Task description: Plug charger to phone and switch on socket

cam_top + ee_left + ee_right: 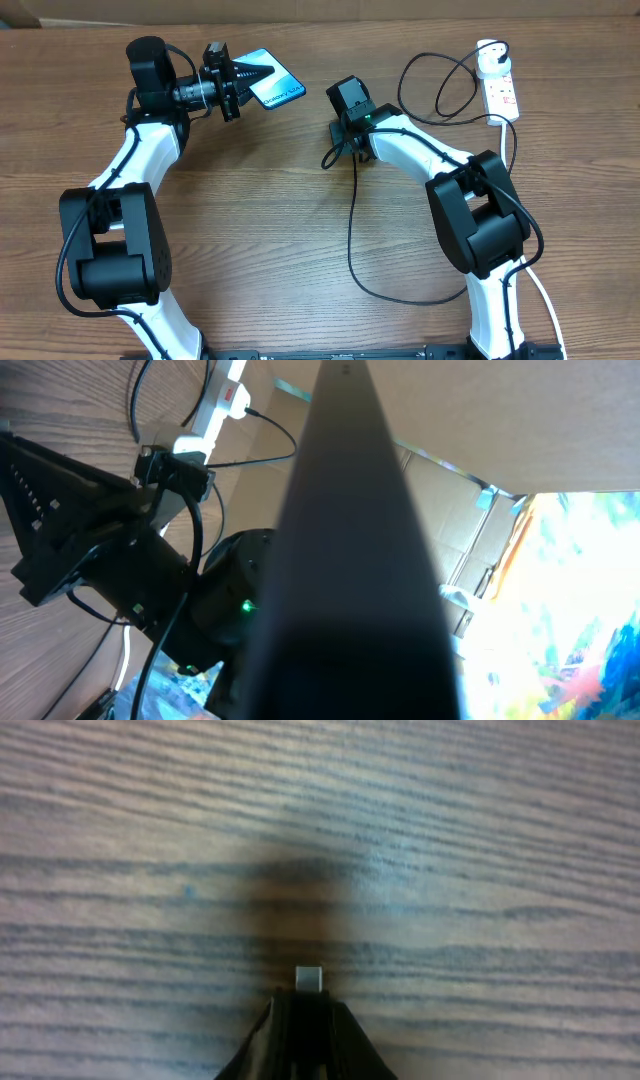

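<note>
Right wrist view: right gripper (305,1012) is clamped on the charger (352,220) at its connector end. The small metal connector tip (308,978) is seen protruding just ahead of the fingertips, low over the bare wood table (150,840). That is judged the right place to hold it, on the stiff moulded body just behind the tip. The tip is left free for insertion, and the body is rigid enough to be pushed without buckling. The cable itself is light and limp, so it cannot be steered from further back. It is seen trailing behind the gripper in a loose loop, and drag on it is to be expected. Well ahead of the tip and off to its side, the phone (280,90) is gripped by the left gripper (255,75) and raised off the table with the screen tilted up. The phone is judged slim, rigid and slick, and likely to pivot in a two-finger pinch if the plug is pushed off-axis. In the left wrist view only its dark edge (350,560) can be made out, and the port cannot be located. Furthest out, behind the right gripper, the socket (502,92) lies flat with the white plug adapter (489,50) seated at its far end. The switch state is too small to read.
</note>
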Robot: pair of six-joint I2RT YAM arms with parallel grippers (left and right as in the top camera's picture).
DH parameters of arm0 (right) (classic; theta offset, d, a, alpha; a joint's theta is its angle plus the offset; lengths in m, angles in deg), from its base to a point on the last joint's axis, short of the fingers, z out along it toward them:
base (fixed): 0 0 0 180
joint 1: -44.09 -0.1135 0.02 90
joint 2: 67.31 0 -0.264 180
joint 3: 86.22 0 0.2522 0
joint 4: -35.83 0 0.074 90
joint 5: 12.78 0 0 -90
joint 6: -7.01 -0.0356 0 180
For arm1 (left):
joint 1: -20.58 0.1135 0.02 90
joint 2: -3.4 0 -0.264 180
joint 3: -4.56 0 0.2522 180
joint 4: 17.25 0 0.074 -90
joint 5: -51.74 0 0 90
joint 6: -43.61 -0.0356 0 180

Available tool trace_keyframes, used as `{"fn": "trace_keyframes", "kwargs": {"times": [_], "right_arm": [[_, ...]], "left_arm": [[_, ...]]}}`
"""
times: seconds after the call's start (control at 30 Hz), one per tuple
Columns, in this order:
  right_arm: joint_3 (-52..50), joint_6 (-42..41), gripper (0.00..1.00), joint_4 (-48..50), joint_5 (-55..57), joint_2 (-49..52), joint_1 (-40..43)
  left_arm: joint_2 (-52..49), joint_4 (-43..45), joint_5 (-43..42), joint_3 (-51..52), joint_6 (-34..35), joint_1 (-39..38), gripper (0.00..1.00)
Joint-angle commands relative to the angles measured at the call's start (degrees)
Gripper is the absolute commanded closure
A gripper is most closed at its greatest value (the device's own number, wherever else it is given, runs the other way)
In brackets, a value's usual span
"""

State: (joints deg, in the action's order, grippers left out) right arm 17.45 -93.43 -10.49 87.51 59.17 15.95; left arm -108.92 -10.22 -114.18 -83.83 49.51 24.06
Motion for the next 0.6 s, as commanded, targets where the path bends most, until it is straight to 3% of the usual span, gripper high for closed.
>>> {"fn": "trace_keyframes", "kwargs": {"times": [0.0,0.07,0.1,0.17,0.2,0.37,0.57], "right_arm": [[0.96,-0.20,0.89,-1.77,-1.55,-2.45,0.31],[0.94,-0.17,0.88,-3.08,-2.03,-2.45,0.35],[0.94,-0.17,0.79,-3.45,-2.27,-2.45,0.42],[0.94,-0.17,0.38,-4.07,-2.40,-2.45,0.48],[0.94,-0.17,0.29,-4.26,-2.40,-2.45,0.50],[0.94,-0.20,0.30,-5.42,-3.43,-2.45,0.55],[0.94,-0.17,0.46,-5.27,-4.35,-2.45,0.55]], "left_arm": [[0.68,0.50,-1.22,-0.55,0.31,0.35,0.96],[0.68,0.48,-1.20,-0.55,0.09,0.35,0.96],[0.68,0.48,-1.14,-0.55,0.09,0.35,0.96],[0.68,0.50,-1.01,-0.55,0.09,0.35,0.96],[0.68,0.48,-0.98,-0.55,0.09,0.35,0.96],[0.68,0.50,-1.01,-0.55,0.09,0.35,0.96],[0.68,0.48,-1.03,-0.55,-0.11,0.35,0.96]]}}
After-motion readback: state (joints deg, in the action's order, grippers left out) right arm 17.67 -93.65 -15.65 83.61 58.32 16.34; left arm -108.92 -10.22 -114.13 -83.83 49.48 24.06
